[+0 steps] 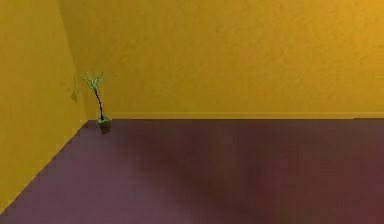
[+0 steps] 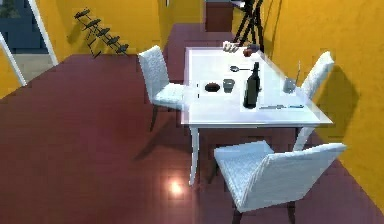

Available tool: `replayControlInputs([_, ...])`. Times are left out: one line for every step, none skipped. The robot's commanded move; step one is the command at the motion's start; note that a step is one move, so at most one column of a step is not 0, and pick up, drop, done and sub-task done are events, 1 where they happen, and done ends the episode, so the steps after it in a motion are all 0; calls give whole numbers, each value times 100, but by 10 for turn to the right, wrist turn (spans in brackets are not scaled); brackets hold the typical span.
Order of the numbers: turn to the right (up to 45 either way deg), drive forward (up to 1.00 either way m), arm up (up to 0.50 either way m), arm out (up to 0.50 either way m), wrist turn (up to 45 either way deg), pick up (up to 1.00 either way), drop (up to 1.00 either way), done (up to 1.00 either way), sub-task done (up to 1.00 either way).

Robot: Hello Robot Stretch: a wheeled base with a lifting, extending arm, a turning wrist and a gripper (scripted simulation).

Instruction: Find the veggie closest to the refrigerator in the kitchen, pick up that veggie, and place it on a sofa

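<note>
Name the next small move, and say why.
Probably turn the base toward the arm side. Ahead stand a yellow wall and a potted plant in its corner, a dead end; left of the dining table a doorway may lead to other rooms.

Base pose only: the front is squared to a yellow wall (image 1: 230, 60), with an open stretch of dark floor (image 1: 220, 170) between base and wall. The wall corner with a small potted plant (image 1: 98, 100) sits far left in the forward view. The arm side faces a white table (image 2: 210, 112), short edge roughly across that view, and the near chair (image 2: 270, 170) sits close in at its bottom edge.
</note>
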Motion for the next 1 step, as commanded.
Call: replayControlInputs([450, 0, 0, 0, 0, 0, 0, 0, 0])
